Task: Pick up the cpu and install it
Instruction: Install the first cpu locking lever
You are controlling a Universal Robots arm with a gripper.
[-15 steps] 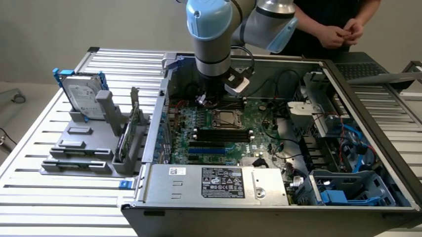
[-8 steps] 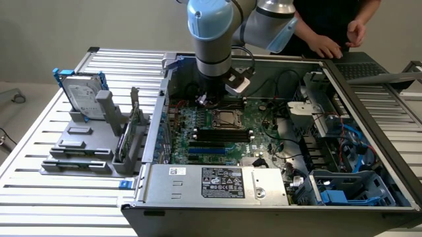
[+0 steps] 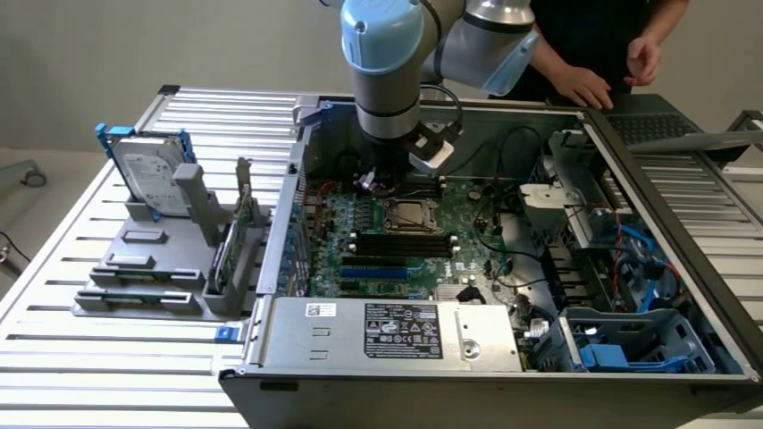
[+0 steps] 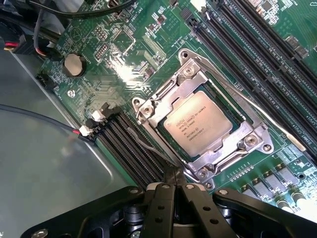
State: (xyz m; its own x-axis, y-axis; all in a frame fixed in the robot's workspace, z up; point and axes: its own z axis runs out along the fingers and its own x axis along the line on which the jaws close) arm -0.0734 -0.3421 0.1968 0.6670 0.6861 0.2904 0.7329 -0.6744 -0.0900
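Observation:
The cpu (image 4: 198, 124), a flat silver-grey square chip with printed text, lies inside the metal-framed socket (image 4: 250, 141) on the green motherboard. In the exterior view the cpu (image 3: 413, 214) sits in the middle of the open computer case. My gripper (image 4: 174, 184) is shut, with its black fingertips pressed together just off one corner of the socket. They meet the end of the socket's thin wire lever (image 4: 148, 148); I cannot tell whether they pinch it. In the exterior view my gripper (image 3: 379, 181) hangs low in the case, just behind the socket.
Black memory slots (image 4: 131, 148) run beside the socket. A red-and-black cable (image 4: 49, 124) crosses the grey case wall. On the exterior view's left a hard drive (image 3: 149, 168) stands upright on a grey fixture. A person's hand (image 3: 584, 89) rests at the back. The power supply (image 3: 394, 331) fills the left of the case's front.

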